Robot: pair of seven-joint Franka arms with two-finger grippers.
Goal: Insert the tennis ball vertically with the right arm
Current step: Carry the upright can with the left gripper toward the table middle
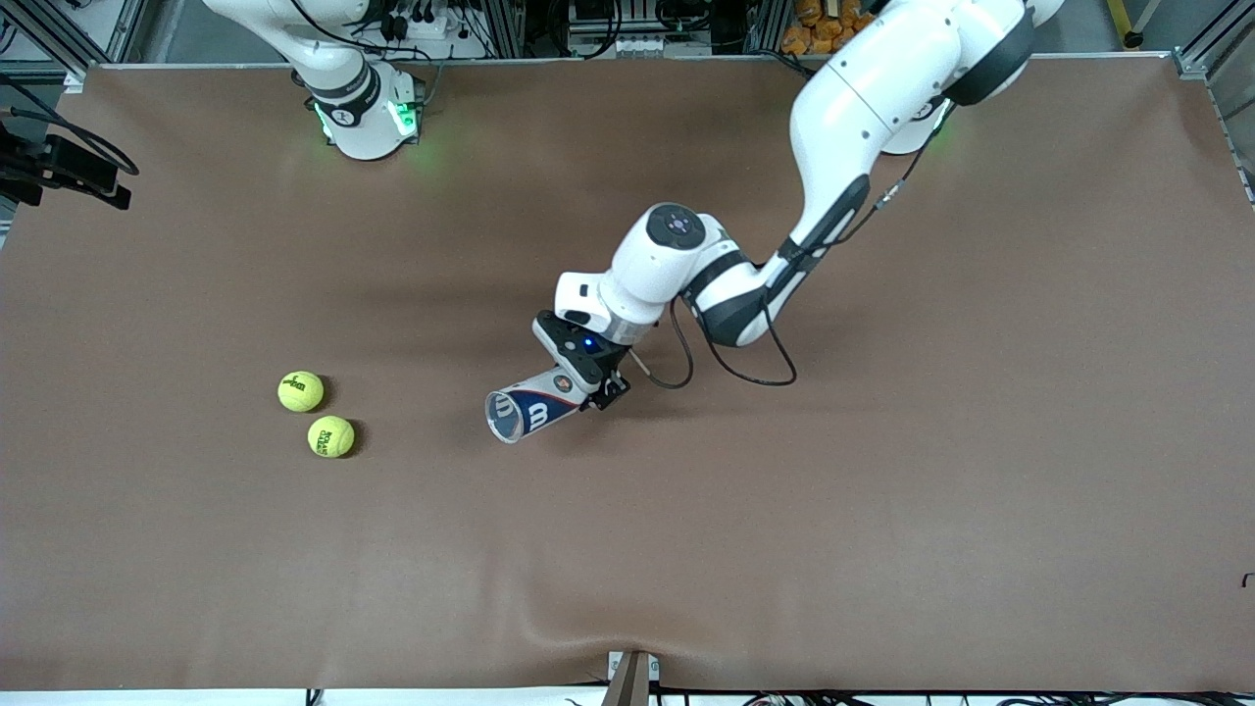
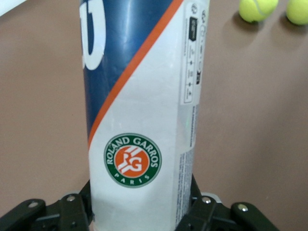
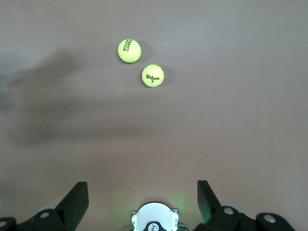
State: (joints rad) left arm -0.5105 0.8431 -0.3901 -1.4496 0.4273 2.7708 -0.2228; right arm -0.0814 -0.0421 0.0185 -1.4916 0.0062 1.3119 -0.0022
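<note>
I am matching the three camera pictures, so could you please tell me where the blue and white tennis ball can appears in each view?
Front view: the blue and white cylindrical tennis ball can is held above mid-table, its closed end in the left tool.
Left wrist view: the can fills the centre, running up from the tool.
Right wrist view: not in it.
Shared landmark: the two yellow-green tennis balls, seen in all three views.

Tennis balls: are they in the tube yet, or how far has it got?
Done: the left gripper has shut on the tube, which it holds tilted above the table.
In hand: nothing more; the right gripper waits open, high above the table.
Left: both balls lie loose toward the right arm's end. The tube must go upright, then a ball goes in.
</note>
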